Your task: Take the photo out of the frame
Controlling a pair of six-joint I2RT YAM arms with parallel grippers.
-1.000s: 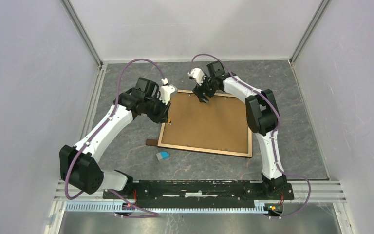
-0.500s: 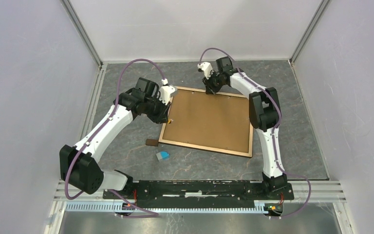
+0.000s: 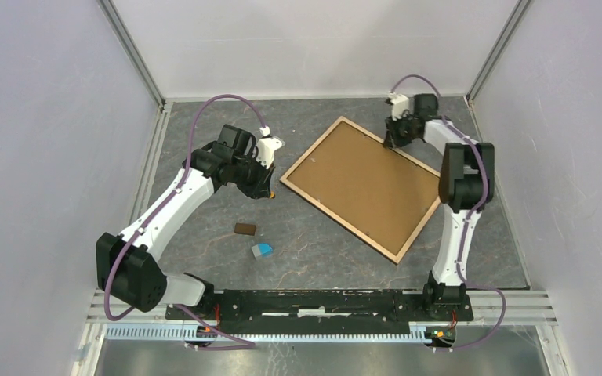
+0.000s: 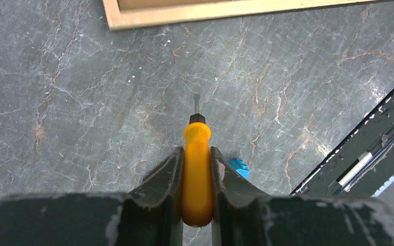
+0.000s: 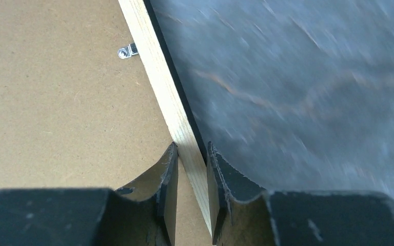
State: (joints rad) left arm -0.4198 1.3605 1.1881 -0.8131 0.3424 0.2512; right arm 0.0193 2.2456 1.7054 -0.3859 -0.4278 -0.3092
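frame (image 3: 364, 188): rectangular, brown board, pale wood rim | screwdriver (image 4: 197, 169): smooth orange handle

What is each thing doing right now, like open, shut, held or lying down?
frame: lying face down, brown back up
right hand: shut on the frame's edge
left hand: shut on the screwdriver
screwdriver: held, tip toward the frame
brown block: loose on the table
blue piece: loose on the table
photo: hidden, cannot see it

I can't see the photo, the frame (image 3: 364, 186) lying back up, and the table (image 5: 297, 77) beyond my right pincer (image 5: 191, 145) is blurred.
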